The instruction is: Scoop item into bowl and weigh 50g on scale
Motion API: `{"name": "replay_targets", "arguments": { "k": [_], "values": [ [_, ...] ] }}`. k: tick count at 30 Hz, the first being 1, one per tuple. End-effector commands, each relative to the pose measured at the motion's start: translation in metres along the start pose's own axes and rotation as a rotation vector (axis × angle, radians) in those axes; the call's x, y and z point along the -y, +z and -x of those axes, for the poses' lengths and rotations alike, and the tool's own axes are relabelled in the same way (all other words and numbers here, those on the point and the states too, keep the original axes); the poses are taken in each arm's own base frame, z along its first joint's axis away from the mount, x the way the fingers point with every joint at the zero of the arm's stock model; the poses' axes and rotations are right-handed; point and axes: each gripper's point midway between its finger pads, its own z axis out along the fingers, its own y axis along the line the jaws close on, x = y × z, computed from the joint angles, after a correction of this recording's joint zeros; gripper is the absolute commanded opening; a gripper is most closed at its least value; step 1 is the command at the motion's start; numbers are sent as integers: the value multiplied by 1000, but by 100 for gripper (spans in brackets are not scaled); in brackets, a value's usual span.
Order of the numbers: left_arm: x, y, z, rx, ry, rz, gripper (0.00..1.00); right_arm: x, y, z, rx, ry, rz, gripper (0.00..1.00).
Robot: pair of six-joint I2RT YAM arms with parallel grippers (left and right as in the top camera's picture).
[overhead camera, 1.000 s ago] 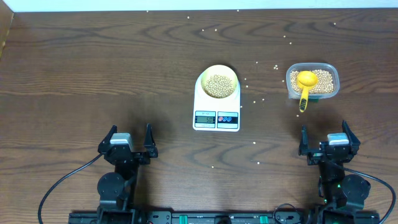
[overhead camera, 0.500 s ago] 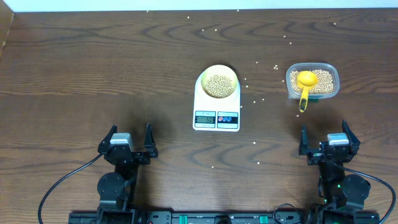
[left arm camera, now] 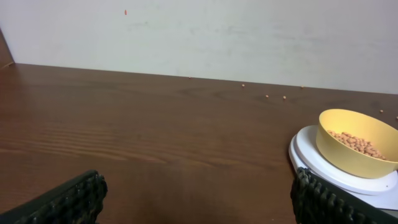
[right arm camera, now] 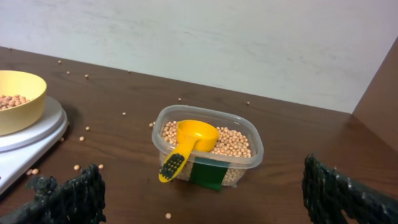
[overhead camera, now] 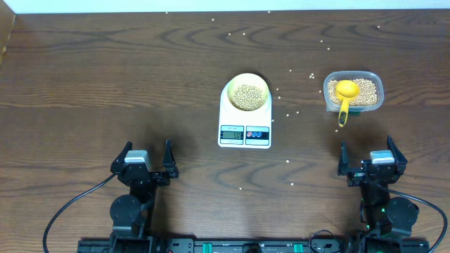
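Beans [overhead camera: 247, 96] lie in two places. A shallow layer sits in the pale-yellow bowl [left arm camera: 348, 155], which stands on the white scale [overhead camera: 232, 121], ahead of the left pincer [overhead camera: 147, 153] and off to its right. The main stock fills the clear tub [right arm camera: 249, 163], almost straight ahead of the right pincer [overhead camera: 367, 156]. Loose ones [overhead camera: 288, 161] dot the surface [overhead camera: 105, 70] between the scale and the tub, and a few lie nearer the pincers. Both pincers hover above the table at the near edge, well apart from everything, jaws spread wide and grasping nothing.

Each bean looks hard, smooth, round and very light, so I judge them prone to roll, bounce and scatter. They are too small and slick to pinch singly. They are best moved with the bright yellow scoop [right arm camera: 196, 135], whose cup rests among the beans in the tub. Its handle [right arm camera: 173, 165] leans out over the rim nearest the right pincer, and that flat, stiff-looking handle is the sensible place to grip, across its width and near mid-length.

The scoop seems light and rigid. The thin-walled tub may slide or tip if the scoop drags against it. The bowl, also light, could shift on the platform if knocked. The display is too small to read.
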Motion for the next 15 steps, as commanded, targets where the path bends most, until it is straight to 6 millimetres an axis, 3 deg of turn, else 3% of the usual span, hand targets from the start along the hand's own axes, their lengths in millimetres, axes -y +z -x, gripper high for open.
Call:
{"name": "replay_targets", "arguments": {
  "k": [1,15],
  "values": [
    [-5,1,-17,-50,11,25,97,-1,0,0,3,-14,3,99],
    [-5,1,-17,-50,11,25,97,-1,0,0,3,-14,3,99]
  ]
}}
